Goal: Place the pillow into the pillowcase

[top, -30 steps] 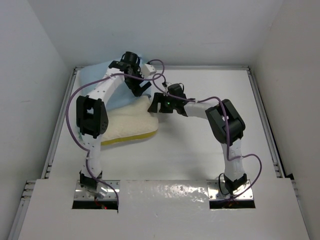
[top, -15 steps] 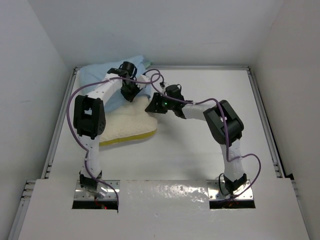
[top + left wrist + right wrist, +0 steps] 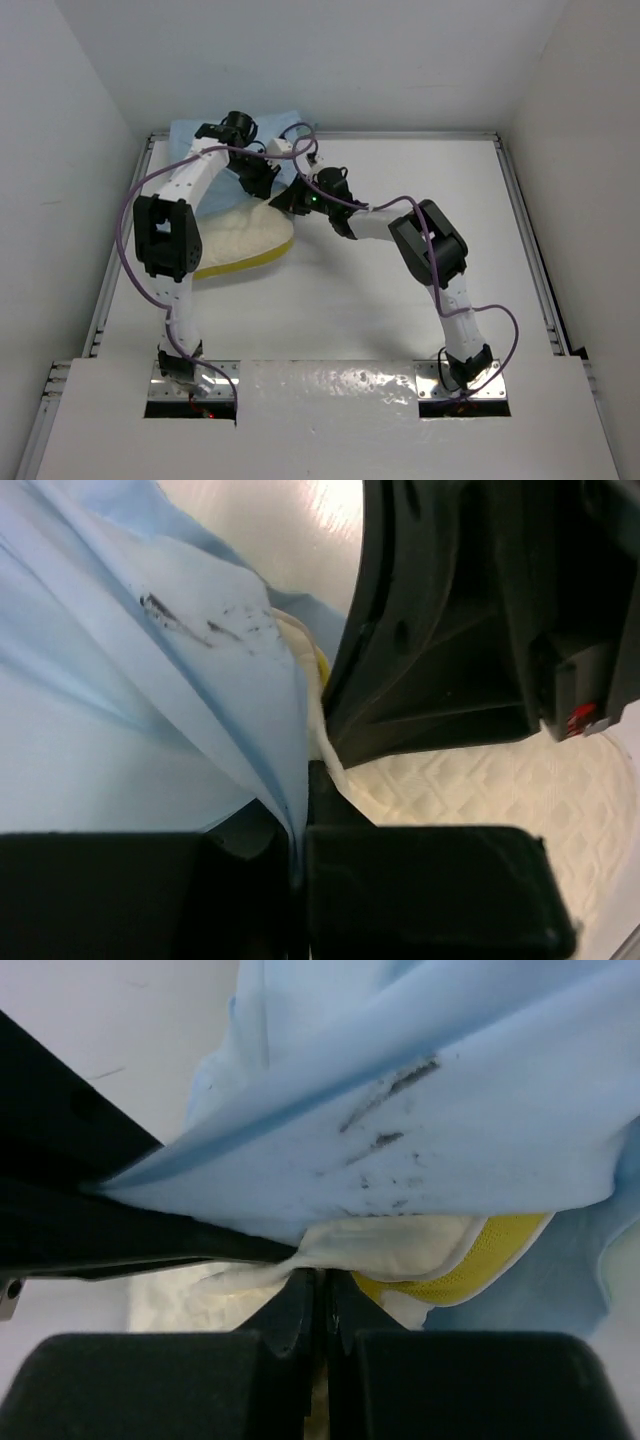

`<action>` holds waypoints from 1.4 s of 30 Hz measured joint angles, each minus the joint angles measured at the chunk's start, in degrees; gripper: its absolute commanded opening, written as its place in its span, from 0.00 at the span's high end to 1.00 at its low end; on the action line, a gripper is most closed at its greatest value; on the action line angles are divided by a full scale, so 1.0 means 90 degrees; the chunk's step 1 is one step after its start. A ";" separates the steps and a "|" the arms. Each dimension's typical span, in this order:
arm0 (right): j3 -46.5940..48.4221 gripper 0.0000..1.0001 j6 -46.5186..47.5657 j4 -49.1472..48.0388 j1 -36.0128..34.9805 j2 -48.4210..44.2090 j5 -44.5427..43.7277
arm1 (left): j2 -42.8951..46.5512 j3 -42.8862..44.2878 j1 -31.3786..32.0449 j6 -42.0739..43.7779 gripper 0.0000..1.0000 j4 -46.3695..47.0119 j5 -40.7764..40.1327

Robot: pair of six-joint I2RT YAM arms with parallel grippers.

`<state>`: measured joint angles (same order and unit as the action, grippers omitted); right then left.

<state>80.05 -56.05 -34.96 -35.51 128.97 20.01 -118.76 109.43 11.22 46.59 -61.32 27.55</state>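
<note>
The cream pillow (image 3: 240,236) with its yellow edge band lies at the back left of the table, its far end under the light blue pillowcase (image 3: 195,135). My left gripper (image 3: 258,180) is shut on a fold of the pillowcase (image 3: 180,710), with the quilted pillow (image 3: 480,780) just beside it. My right gripper (image 3: 288,203) sits close to the left one and is shut on the pillow's cream corner (image 3: 400,1245), where the yellow band (image 3: 490,1250) shows. The smudged blue pillowcase (image 3: 430,1110) drapes over that corner.
White walls enclose the table on three sides, and the pillowcase is bunched against the back wall. A raised rail (image 3: 118,250) runs along the left edge and another (image 3: 525,230) along the right. Purple cables (image 3: 135,200) loop off both arms.
Both grippers have gone from open to shut, the left on the pillowcase and the right on the pillow. The right arm and the pillow have shifted left and back.
</note>
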 measured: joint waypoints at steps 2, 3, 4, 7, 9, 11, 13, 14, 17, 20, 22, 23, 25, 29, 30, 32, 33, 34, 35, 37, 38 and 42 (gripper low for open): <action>-0.0005 1.00 0.0036 -0.0153 -0.0129 -0.0097 -0.0440 | 0.0034 0.0012 0.0073 0.0185 1.00 -0.0112 0.0153; -0.0012 1.00 0.0061 -0.0158 -0.0175 -0.0109 -0.0668 | 0.0066 0.0049 0.0095 0.0359 1.00 -0.0209 0.0206; -0.0024 1.00 0.0058 -0.0209 -0.0228 -0.0112 -0.0935 | 0.0080 0.0097 0.0126 0.0493 1.00 -0.0316 0.0282; -0.0138 1.00 -0.0061 -0.0408 -0.0364 -0.0114 -0.1787 | 0.0221 0.0000 0.0306 0.0860 1.00 -0.0471 0.0461; -0.0172 1.00 -0.0175 -0.0325 -0.0413 -0.0114 -0.2290 | 0.0444 -0.0287 0.0420 0.1098 1.00 -0.0478 0.0510; -0.0172 1.00 -0.0243 -0.0163 -0.0442 -0.0114 -0.2681 | 0.0697 -0.0593 0.0469 0.1253 1.00 -0.0469 0.0542; -0.0121 0.90 -0.0180 0.0029 -0.0459 -0.0097 -0.2759 | 0.0945 -0.0884 0.0466 0.1382 0.94 -0.0427 0.0527; -0.0041 0.75 -0.0092 0.0129 -0.0466 -0.0066 -0.2718 | 0.1032 -0.0981 0.0457 0.1435 0.69 -0.0418 0.0508; 0.0199 0.27 0.0340 0.0527 -0.0444 0.0002 -0.2499 | 0.1086 -0.1039 0.0245 0.1341 0.46 -0.0508 0.0636; -0.0129 0.18 0.1037 0.0721 -0.0345 -0.0189 -0.2125 | 0.0998 -0.0886 -0.0209 0.1095 0.29 -0.0750 0.0862; -0.0561 0.18 0.1632 0.1083 -0.0294 -0.0554 -0.1894 | 0.0814 -0.0561 -0.0588 0.0906 0.09 -0.0925 0.1018; -0.0765 0.22 0.1792 0.1205 -0.0265 -0.0784 -0.1863 | 0.0753 -0.0427 -0.0726 0.0821 0.07 -0.0962 0.1071; -0.1081 0.39 0.2433 0.1712 -0.0219 -0.1360 -0.1744 | 0.0670 -0.0141 -0.1081 0.0663 0.00 -0.1069 0.1156; -0.1678 1.00 0.3038 0.1923 -0.0131 -0.2506 -0.1530 | 0.0741 0.0236 -0.1695 0.0398 0.00 -0.1095 0.1333; -0.1770 1.00 0.3045 0.1894 -0.0107 -0.2713 -0.1508 | 0.0806 0.0262 -0.1858 0.0308 0.00 -0.1086 0.1362; -0.1710 0.98 0.3024 0.1868 -0.0017 -0.2778 -0.1496 | 0.0933 0.0262 -0.2140 0.0087 0.49 -0.1073 0.1396; -0.1552 0.86 0.2980 0.1909 0.0029 -0.2625 -0.1501 | 0.0986 0.0262 -0.2288 -0.0022 0.72 -0.1044 0.1421; -0.1326 0.83 0.2902 0.1940 0.0066 -0.2395 -0.1515 | 0.1039 0.0262 -0.2460 -0.0155 0.93 -0.0976 0.1452; -0.1008 0.81 0.2849 0.2016 0.0087 -0.2050 -0.1528 | 0.1081 0.0260 -0.2654 -0.0342 0.93 -0.0879 0.1460; -0.0372 0.76 0.2718 0.2203 0.0146 -0.1292 -0.1549 | 0.1112 0.0255 -0.3133 -0.0602 0.88 -0.0658 0.1411; -0.0114 0.75 0.2642 0.2290 0.0163 -0.0947 -0.1566 | 0.1112 0.0243 -0.3446 -0.0707 0.84 -0.0551 0.1324; 0.0544 0.66 0.2368 0.2684 0.0170 0.0185 -0.1562 | 0.1039 -0.0151 -0.4699 -0.0833 0.46 -0.0138 0.0763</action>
<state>84.95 -34.74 -10.81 -33.98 130.63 5.96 -109.40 108.07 -31.07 39.09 -62.57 34.41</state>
